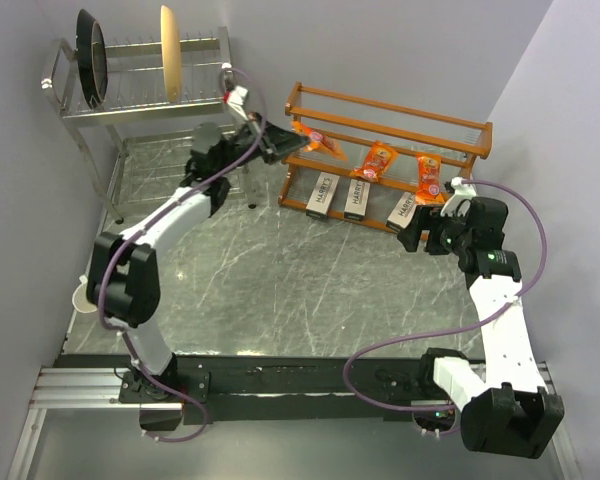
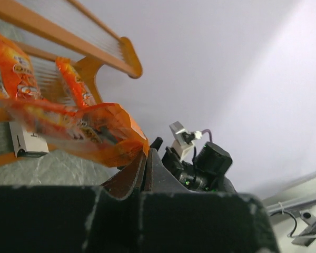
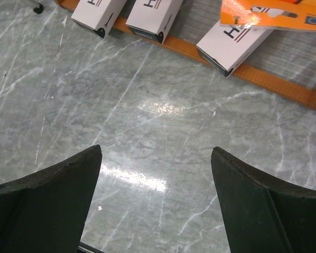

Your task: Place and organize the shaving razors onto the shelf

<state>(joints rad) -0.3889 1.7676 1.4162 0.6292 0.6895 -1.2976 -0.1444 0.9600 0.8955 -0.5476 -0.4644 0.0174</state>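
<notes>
The shelf point(image 1: 385, 112) stands at the back of the table. Three pale-grey razor boxes point(image 1: 323, 197) point(image 1: 357, 200) point(image 1: 405, 212) lie side by side on its bottom tier. Two orange packs point(image 1: 378, 160) point(image 1: 429, 177) rest on the tier above. My left gripper point(image 1: 283, 146) is shut on the end of a third orange pack point(image 1: 317, 140), held at the shelf's left end; in the left wrist view this pack point(image 2: 95, 132) sticks out from my left gripper point(image 2: 146, 153). My right gripper point(image 1: 416, 236) point(image 3: 157, 149) hangs open over bare table just in front of the rightmost box point(image 3: 229, 45).
A steel wire dish rack point(image 1: 140, 100) with a dark pan point(image 1: 90, 55) and a pale plate point(image 1: 168, 52) stands at the back left, close to my left arm. Walls close in on both sides. The shelf's bottom rail point(image 3: 274, 84) runs ahead of the right fingers.
</notes>
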